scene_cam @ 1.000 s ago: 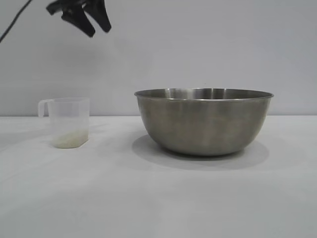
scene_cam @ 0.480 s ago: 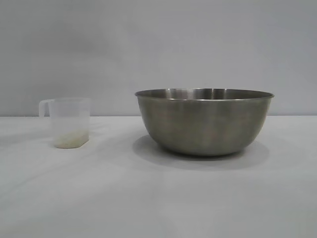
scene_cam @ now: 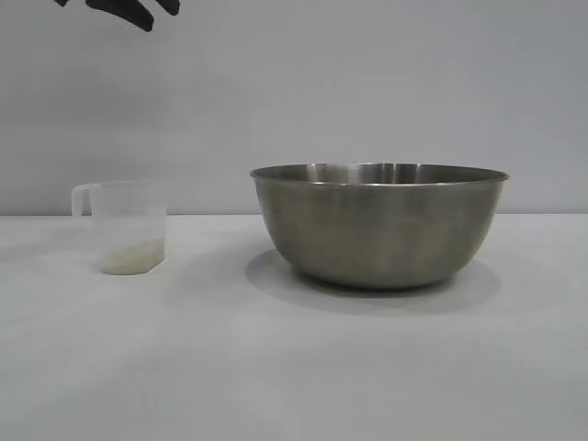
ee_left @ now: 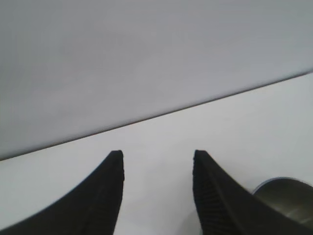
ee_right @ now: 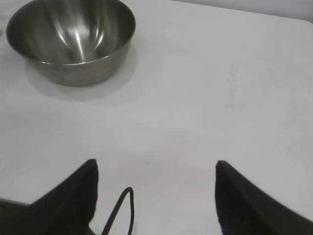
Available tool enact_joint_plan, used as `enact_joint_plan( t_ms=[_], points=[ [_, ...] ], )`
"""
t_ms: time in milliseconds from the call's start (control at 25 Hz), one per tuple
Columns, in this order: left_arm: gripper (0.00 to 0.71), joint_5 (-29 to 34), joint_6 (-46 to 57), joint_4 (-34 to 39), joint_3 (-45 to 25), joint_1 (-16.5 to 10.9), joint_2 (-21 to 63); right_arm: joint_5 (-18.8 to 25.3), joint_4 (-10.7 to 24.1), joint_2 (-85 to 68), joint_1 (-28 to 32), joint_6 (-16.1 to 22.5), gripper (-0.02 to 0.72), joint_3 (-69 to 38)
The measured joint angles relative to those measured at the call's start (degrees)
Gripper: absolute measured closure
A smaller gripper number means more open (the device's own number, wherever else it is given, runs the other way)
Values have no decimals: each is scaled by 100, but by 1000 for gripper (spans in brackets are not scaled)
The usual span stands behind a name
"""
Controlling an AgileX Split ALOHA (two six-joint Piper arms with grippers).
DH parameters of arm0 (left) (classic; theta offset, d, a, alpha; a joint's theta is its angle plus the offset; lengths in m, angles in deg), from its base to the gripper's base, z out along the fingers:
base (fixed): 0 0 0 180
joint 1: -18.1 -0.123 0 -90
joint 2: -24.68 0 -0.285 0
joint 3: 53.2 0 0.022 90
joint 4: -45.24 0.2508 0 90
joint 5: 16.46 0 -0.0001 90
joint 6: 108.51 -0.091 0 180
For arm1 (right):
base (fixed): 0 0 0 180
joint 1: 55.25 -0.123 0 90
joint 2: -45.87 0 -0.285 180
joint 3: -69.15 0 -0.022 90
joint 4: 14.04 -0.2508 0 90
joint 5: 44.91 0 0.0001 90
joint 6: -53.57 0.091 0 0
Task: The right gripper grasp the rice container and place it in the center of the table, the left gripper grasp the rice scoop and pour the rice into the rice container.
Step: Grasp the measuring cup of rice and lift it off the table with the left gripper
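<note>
I see a brushed silver rice container [scene_cam: 378, 225], a translucent whitish rice scoop [scene_cam: 129, 216] holding off-white rice [scene_cam: 131, 258], and a white table [scene_cam: 294, 367].

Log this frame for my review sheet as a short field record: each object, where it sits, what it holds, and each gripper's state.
bowl: large round brushed stainless-steel bowl, upright on the table, right of the cup, apart from it
bowl contents: no rice visible inside in the right wrist view
cup: small translucent plastic measuring cup with a side handle, upright
cup contents: thin layer of pale rice at the bottom
table: plain white tabletop
left gripper: open, empty, high above the cup
right gripper: open, empty, away from the bowl
</note>
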Motion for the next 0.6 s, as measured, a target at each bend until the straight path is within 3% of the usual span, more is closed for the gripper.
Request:
enact_joint_plan(
  t_ms=[80,160,360,600],
  points=[
    [430,-147,-1325,-1081,-654,0,286,0,0,0,0,0,267,0],
    [430,-187,-2013,-1464,-1114,0,468,0,2,0,0,0,267,0],
    [430,-87,-2576,-1628,-1784,0,528,0,12,0,0,0,267,0],
    [430,-5,-2625,-1710,-1822,0,577,0,12,0,0,0,267,0]
  ],
)
